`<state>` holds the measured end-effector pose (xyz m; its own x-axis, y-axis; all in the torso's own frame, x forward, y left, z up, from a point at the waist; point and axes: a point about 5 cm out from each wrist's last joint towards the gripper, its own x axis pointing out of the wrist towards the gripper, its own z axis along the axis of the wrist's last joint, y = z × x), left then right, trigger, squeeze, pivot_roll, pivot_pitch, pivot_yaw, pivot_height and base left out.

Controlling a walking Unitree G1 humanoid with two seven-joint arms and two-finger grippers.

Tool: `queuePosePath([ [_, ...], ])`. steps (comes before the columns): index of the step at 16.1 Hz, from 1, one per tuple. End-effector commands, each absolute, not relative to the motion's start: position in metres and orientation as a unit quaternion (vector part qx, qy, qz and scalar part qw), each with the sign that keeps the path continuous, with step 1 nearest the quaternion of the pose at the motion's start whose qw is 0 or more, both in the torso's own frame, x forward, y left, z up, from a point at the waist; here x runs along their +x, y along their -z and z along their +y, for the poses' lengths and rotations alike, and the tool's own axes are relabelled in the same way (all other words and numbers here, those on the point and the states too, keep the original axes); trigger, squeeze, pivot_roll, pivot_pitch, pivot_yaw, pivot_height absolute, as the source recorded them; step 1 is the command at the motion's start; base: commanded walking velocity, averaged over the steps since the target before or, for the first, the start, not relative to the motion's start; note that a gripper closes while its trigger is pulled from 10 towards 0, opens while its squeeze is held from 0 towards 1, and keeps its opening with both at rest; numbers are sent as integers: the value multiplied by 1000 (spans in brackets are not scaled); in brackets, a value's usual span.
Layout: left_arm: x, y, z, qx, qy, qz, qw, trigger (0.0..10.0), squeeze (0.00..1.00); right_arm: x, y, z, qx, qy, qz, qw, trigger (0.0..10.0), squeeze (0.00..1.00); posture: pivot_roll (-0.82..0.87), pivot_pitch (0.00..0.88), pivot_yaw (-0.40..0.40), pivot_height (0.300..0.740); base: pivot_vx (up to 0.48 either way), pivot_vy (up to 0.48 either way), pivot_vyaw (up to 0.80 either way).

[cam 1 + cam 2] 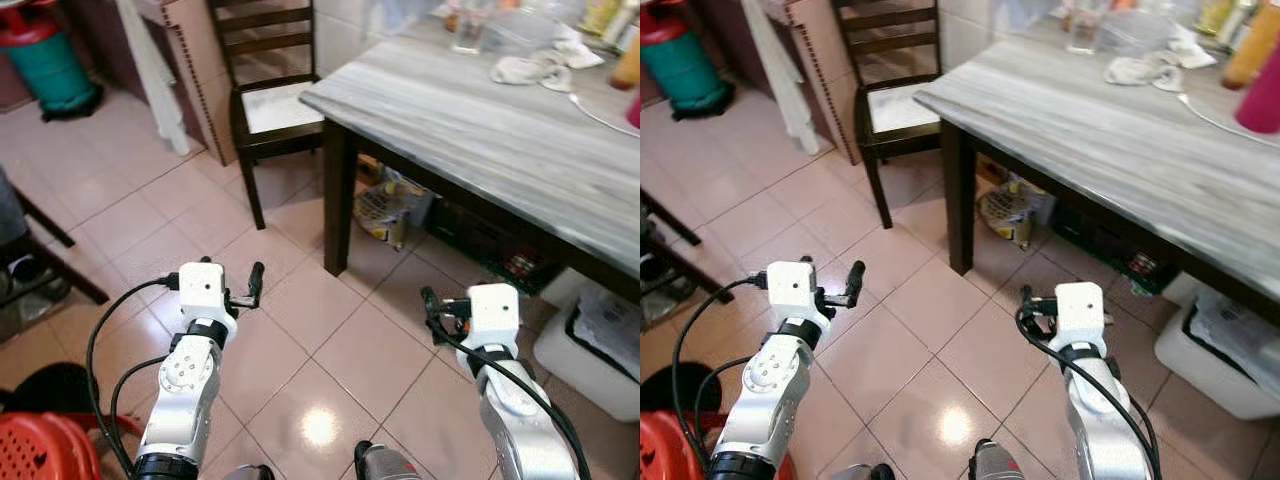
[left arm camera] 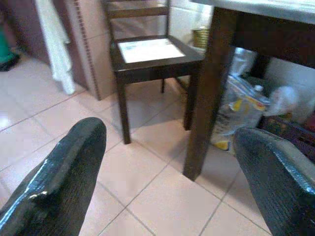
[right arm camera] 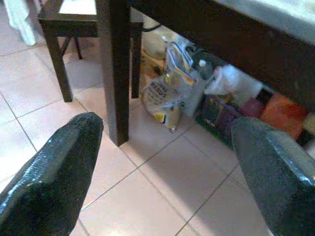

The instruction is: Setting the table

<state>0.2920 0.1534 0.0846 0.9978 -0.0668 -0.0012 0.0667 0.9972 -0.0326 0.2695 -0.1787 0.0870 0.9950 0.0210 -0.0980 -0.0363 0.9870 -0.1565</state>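
— So, where is your table?

— Your grey wood-grain table (image 1: 480,130) stands ahead and to the right on dark legs, one leg (image 1: 338,200) planted on the pinkish floor tiles (image 1: 330,350). At its far end you have a crumpled white cloth (image 1: 530,68), a clear glass (image 1: 468,32), and what looks like a clear container beside it. A white plate rim (image 1: 600,115) curves in near the right edge, with an orange bottle (image 1: 1252,45) and a pink object (image 1: 1262,100) past it.

— And your grippers?

— You hold both well above the tiles, short of the table. Your left gripper (image 2: 167,177) has its fingers (image 2: 64,182) spread wide with nothing between them; your right gripper (image 3: 167,177) is spread the same way, also holding nothing.

— What else is around you?

— You have a dark wooden chair (image 1: 265,100) with a pale seat just beside the table's left corner. Under the table sit a printed bag (image 3: 170,93) and dark crates; a white bin (image 1: 590,360) is at the right. Far left you see a green canister (image 1: 45,60), and a red stool (image 1: 40,445) by your left arm
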Motion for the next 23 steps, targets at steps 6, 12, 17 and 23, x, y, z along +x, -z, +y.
queuePosePath([
  [6, 296, -83, 155, -21, 0, -4, 1000, 10000, 0, 283, -96, -173, -108, -49, 35, 992, 10000, 0, -165, 57, -53, 740, 0, 0, 0],
  [12, 304, -90, 160, 7, -8, -13, 1000, 10000, 0, 296, -108, -157, -94, -68, -9, 993, 10000, 0, -159, 56, 5, 740, 0, 0, 0],
  [17, 302, -96, 155, 21, 11, -22, 999, 10000, 0, 287, -106, -158, -76, -57, -15, 995, 10000, 0, -147, 122, 33, 740, 0, 0, 0],
  [23, 295, -99, 159, 30, 7, -24, 999, 10000, 0, 279, -108, -159, -69, -58, -18, 996, 10000, 0, -136, 180, 50, 740, 0, 0, 0],
])
